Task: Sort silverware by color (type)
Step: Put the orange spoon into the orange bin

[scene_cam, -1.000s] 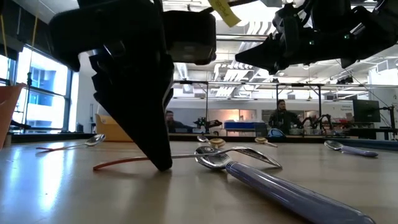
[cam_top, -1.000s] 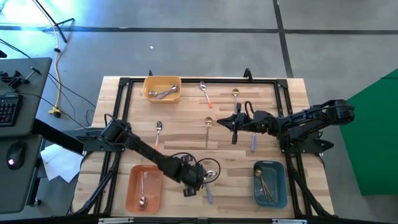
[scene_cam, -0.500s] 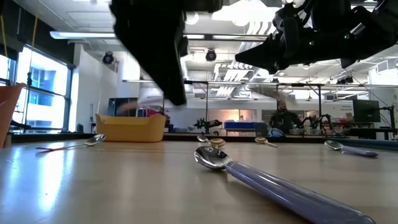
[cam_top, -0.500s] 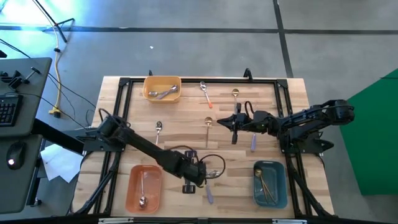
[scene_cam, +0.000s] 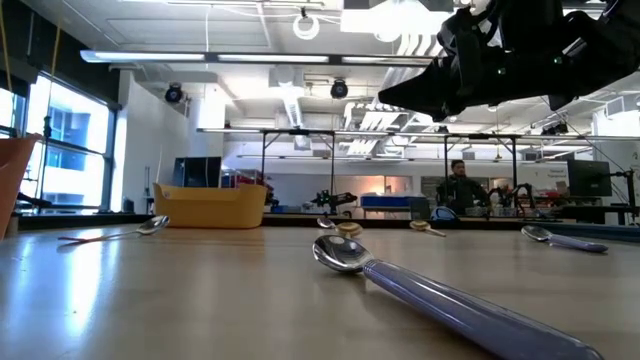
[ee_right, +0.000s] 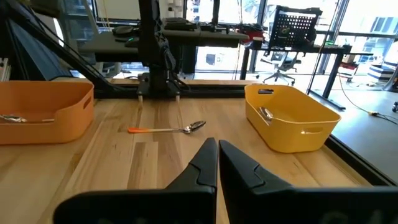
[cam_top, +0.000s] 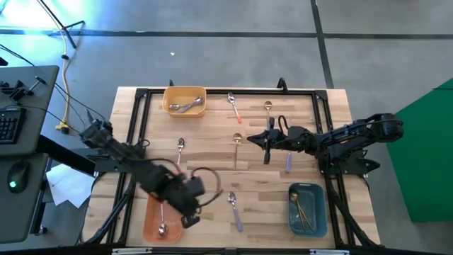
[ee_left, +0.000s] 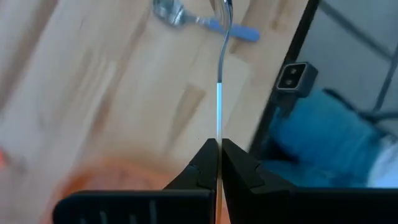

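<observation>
The left gripper (cam_top: 188, 212) hangs at the near left of the tabletop (cam_top: 212, 152), at the edge of the orange bin (cam_top: 151, 218), and the left wrist view shows its fingers (ee_left: 202, 169) clenched on the thin handle of a spoon (ee_left: 219, 93) whose handle stands out straight ahead of them; its colour cannot be told there. Inside the orange bin lies one orange-handled spoon (cam_top: 162, 219). Just beside the gripper, toward the middle of the near edge, a lavender-handled spoon (cam_top: 234, 211) lies flat on the wood, and the low view shows it close up with its bowl (scene_cam: 343, 254) facing up. The right gripper (cam_top: 267, 147) hovers over the centre right of the tabletop with its fingers (ee_right: 205, 167) pressed together and holding nothing. Near it rest a gold spoon (cam_top: 237, 145) and a second lavender-handled spoon (cam_top: 288, 161). Toward the far edge lie another orange-handled spoon (cam_top: 233, 105) and a gold spoon (cam_top: 268, 110), and a further orange-handled spoon (cam_top: 180, 150) lies left of centre. The yellow bin (cam_top: 185, 91) at the far left corner holds silverware with lavender handles (cam_top: 188, 106), and the blue bin (cam_top: 314, 209) at the near right holds gold spoons (cam_top: 301, 210)
</observation>
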Robot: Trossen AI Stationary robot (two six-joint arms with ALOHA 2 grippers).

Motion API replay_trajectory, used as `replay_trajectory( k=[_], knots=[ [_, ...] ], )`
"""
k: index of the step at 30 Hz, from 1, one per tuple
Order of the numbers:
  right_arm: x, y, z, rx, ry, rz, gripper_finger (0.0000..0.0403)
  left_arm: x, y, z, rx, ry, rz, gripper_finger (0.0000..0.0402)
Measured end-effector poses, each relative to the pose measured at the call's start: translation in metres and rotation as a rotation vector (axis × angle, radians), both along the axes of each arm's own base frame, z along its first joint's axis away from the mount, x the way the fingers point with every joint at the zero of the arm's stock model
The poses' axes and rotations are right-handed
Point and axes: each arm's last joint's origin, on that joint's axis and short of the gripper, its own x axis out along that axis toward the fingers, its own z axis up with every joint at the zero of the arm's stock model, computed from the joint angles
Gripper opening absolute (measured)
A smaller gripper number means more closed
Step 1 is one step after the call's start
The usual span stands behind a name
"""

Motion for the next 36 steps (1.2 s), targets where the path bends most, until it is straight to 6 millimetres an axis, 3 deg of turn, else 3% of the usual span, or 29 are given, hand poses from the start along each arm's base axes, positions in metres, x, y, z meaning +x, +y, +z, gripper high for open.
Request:
replay_trajectory(
  k=[4, 9, 17, 23, 36],
  knots=[
    [0.0, 0.0, 0.0, 0.007, 0.003, 0.0, 0.0, -0.034, -0.017, 0.008, -0.051, 0.068, 0.186, 0.0001],
    [0.0, 0.0, -0.001, 0.005, 0.008, 0.0, 0.0, -0.072, -0.04, 0.004, -0.063, 0.168, 0.357, 0.0001],
    [0.0, 0.0, -0.001, 0.0, 0.009, -0.002, 0.0, -0.111, -0.063, -0.032, -0.068, 0.238, 0.538, 0.0001],
    [0.0, 0.0, -0.001, -0.011, 0.011, -0.002, 0.0, -0.113, -0.061, -0.053, -0.043, 0.239, 0.533, 0.0],
    [0.0, 0.0, -0.001, 0.0, 0.007, -0.003, 0.0, -0.095, -0.042, -0.123, -0.096, 0.18, 0.493, 0.0]
  ],
)
